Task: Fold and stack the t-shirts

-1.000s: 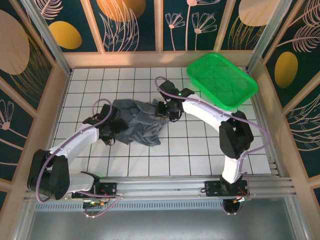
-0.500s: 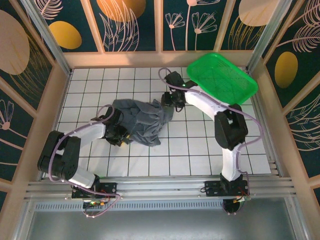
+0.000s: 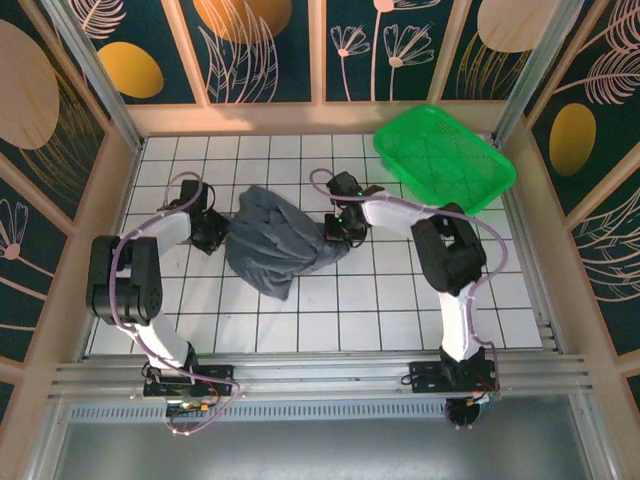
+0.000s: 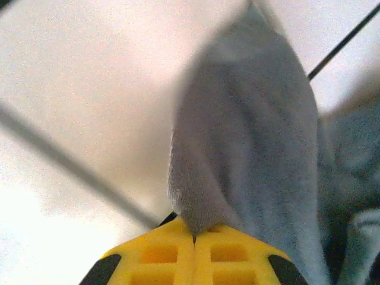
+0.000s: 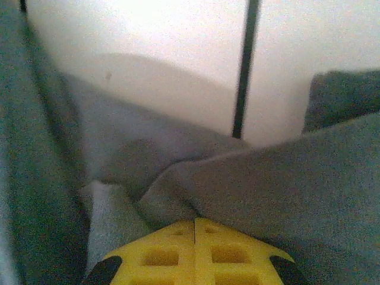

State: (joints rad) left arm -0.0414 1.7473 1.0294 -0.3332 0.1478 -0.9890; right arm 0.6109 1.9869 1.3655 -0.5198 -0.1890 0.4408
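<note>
My left pincer (image 4: 194, 237): clenched, its two yellow pads (image 4: 157, 256) pressed flat together with a fold of the dark slate-grey t-shirt (image 4: 249, 136) nipped in the seam between them. The cloth runs away from the pads as a taut ridge over the white table (image 4: 89, 89). A dark grid line (image 4: 71, 163) passes under the ridge, and looser folds at the right edge of that wrist view are blurred. My right pincer (image 5: 195, 222): also clenched, pads meeting, grey cloth drawn in at their tips. One fold runs off to the right, and a paler one is bunched to the left. Beyond the cloth I see bare white tile and one black line. From above, my pincers sit at opposite ends of the t-shirt, the left at its left end and the right at its right end, both low at the table surface. The t-shirt lies between them near the middle of the tiled table. It is a crumpled, unfolded heap, with one lobe trailing toward the near edge. I cannot tell whether the heap is one shirt or more. A bright green mesh basket (image 3: 445, 160) stands at the far right corner, askew to the grid. It is apart from the cloth and lies beyond my right arm.
</note>
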